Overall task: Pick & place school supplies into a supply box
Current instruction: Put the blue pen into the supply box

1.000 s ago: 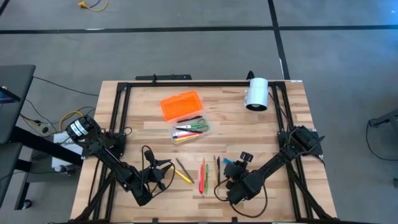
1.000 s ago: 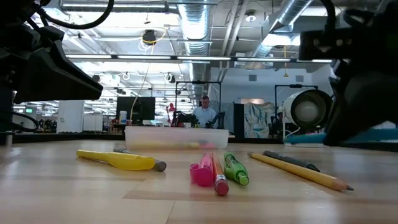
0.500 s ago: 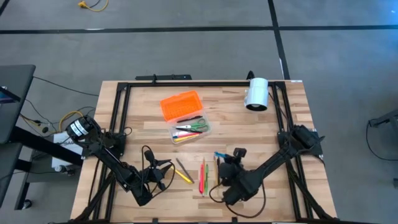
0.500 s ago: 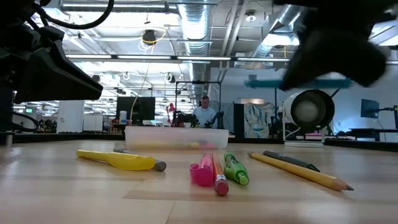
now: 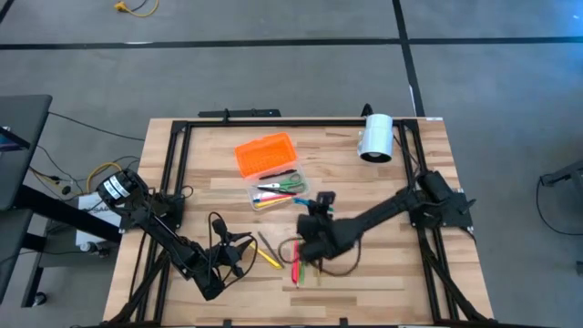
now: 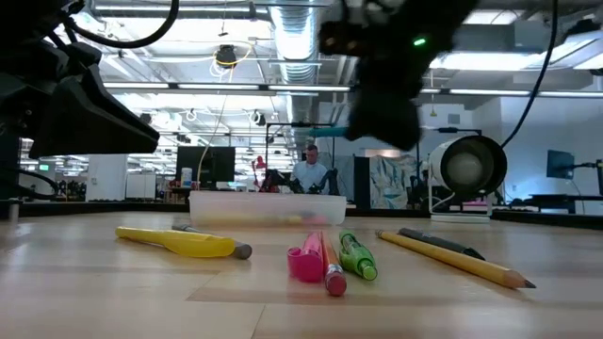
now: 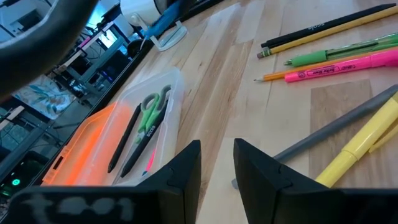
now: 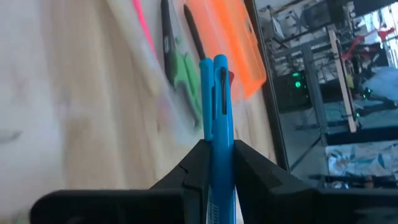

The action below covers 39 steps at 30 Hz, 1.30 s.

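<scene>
Right jaws (image 8: pixel 216 163) clamped on a slim blue pen (image 8: pixel 216 99), its tip standing out ahead of them. Just beyond the tip: clear plastic supply box (image 5: pixel 277 191) holding green-handled scissors (image 7: pixel 150 110), ribbed orange lid (image 5: pixel 265 154) past it. Left jaws (image 7: pixel 217 163) slightly parted, holding nothing; yellow marker (image 7: pixel 365 143) beside them on the wooden table (image 5: pixel 419 264).

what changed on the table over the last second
The right gripper, shut on the blue pen, swung from the table's right front toward the middle, nearing the clear box base. The left gripper, the pens lying on the table, the orange lid and the white cylinder stayed put.
</scene>
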Available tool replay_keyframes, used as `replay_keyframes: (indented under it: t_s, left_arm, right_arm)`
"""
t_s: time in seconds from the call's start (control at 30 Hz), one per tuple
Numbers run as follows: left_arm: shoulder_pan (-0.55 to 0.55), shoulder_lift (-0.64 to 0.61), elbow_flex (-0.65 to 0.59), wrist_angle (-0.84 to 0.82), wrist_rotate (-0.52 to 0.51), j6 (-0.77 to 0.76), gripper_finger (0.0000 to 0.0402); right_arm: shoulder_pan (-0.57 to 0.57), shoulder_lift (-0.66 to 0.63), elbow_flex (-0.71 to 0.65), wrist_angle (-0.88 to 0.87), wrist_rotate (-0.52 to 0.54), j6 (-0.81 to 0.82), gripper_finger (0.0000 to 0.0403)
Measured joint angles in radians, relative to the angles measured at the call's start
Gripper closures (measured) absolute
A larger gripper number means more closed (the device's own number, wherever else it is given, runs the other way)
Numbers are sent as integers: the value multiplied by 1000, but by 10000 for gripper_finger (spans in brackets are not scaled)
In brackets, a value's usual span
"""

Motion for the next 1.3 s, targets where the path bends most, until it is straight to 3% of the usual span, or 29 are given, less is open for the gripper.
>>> replay_keyframes:
  t_s: [0.33,0.5,0.8,1.0,1.3]
  left_arm:
    - [0,0,0,0,1,0,314]
    - [0,0,0,0,1,0,314]
    - [0,0,0,-7,1,0,314]
    - [0,0,0,-7,1,0,314]
    - [0,0,0,-7,1,-1,314]
  right_arm:
    - [-210,0,0,354,-194,-405,359]
    - [-310,0,0,468,-424,-527,359]
    - [-406,5,0,515,-590,-523,359]
    - [-422,5,0,539,-641,-469,356]
    - [-441,5,0,579,-717,-448,303]
